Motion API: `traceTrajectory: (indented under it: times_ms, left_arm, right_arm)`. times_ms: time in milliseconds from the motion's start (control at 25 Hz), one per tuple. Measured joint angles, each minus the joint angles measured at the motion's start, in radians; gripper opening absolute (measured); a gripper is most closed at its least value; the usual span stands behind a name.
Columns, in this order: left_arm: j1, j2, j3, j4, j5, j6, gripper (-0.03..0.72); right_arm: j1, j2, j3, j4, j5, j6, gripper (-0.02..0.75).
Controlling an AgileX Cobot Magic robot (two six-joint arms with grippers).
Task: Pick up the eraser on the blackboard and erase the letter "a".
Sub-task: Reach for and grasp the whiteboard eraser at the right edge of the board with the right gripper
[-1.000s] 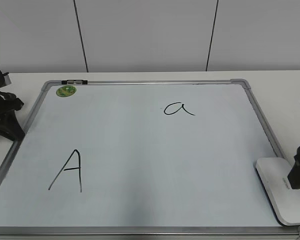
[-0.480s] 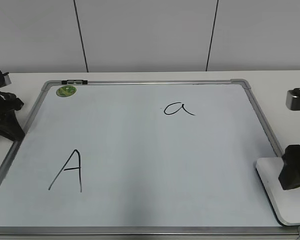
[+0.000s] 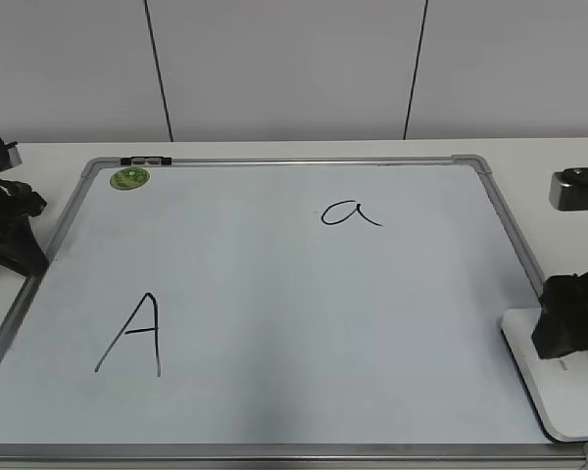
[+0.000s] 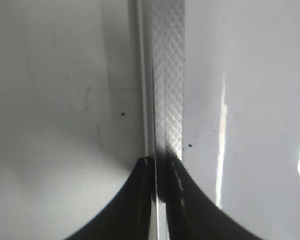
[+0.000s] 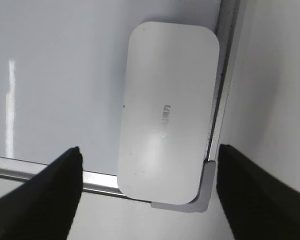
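The blackboard (image 3: 274, 294) lies flat on the table. The small cursive letter "a" (image 3: 350, 212) is drawn at its upper right. The white eraser (image 3: 561, 390) lies on the board's near right corner; in the right wrist view the eraser (image 5: 165, 110) shows grey lettering. My right gripper (image 3: 566, 328) hovers over the eraser's far end. In the right wrist view it (image 5: 147, 192) is open wide, one finger on each side of the eraser, not touching it. My left gripper (image 3: 8, 235) rests at the board's left edge. In the left wrist view it (image 4: 160, 172) is shut and empty over the board's frame (image 4: 167, 75).
A larger capital "A" (image 3: 132, 333) is drawn at the board's lower left. A round green sticker (image 3: 130, 177) sits at its top left corner. The grey corner cap (image 5: 206, 195) lies under the eraser's end. A white wall stands behind the table.
My right gripper has moved left and a little farther over the eraser, and more of its arm has come into view. The eraser, board and left arm have not moved.
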Motion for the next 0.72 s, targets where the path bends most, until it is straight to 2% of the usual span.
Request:
traceTrajectory:
  times_ms: [160,720]
  left_arm:
    - [0.0,0.0,0.0,0.0,0.0,0.0,0.035]
    - [0.0,0.0,0.0,0.0,0.0,0.0,0.035]
  right_arm:
    - [0.0,0.06,0.0,-0.004,-0.004,0.002,0.661]
    - [0.0,0.212,-0.008,-0.027,-0.111,0.014,0.662]
